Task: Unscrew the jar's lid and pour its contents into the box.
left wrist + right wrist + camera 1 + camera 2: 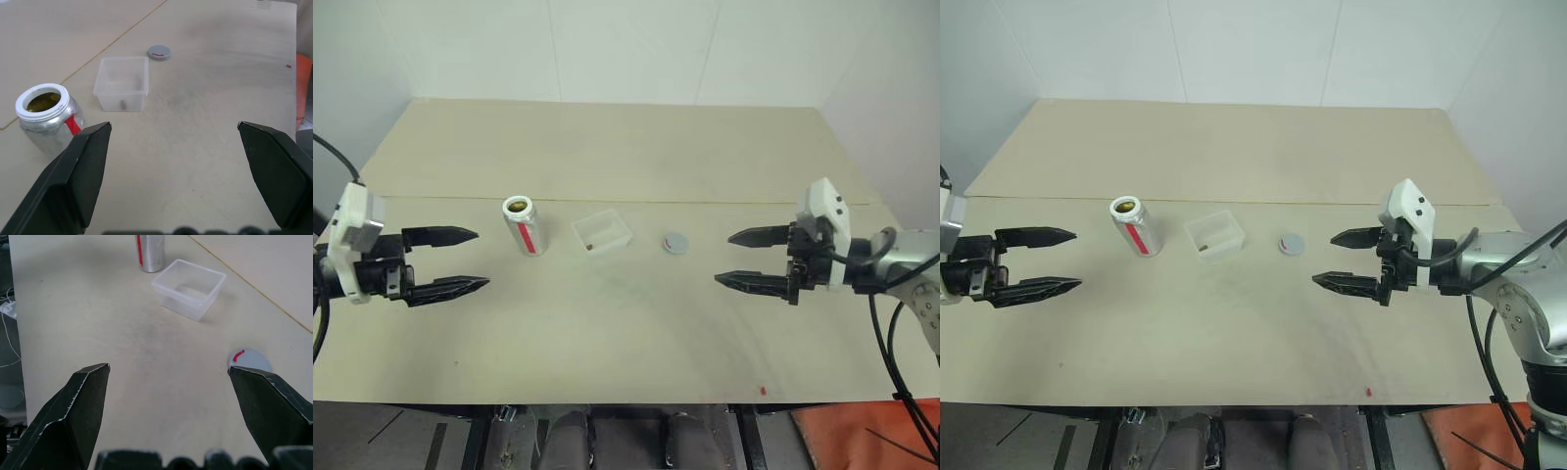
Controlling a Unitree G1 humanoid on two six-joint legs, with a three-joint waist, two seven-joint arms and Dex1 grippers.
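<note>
The silvery jar [523, 231] with its red and white stripe stands upright on the table, left of centre, with no lid on. Brownish-yellow contents [43, 102] show in its white-rimmed mouth. Just right of the jar sits the clear plastic box [603, 233], with one small brown bit on its floor. The grey lid [675, 242] lies flat on the table right of the box. My left gripper [481, 259] hovers left of the jar, open and empty. To the right of the lid, my right gripper [723, 258] is also open and empty, pointing toward it.
The pale wooden table [626, 333] has a seam [724, 202] running across it behind the objects. A tiny red speck [763, 391] lies near the front edge. White walls close off the back, and something orange [862, 436] sits on the floor at the right.
</note>
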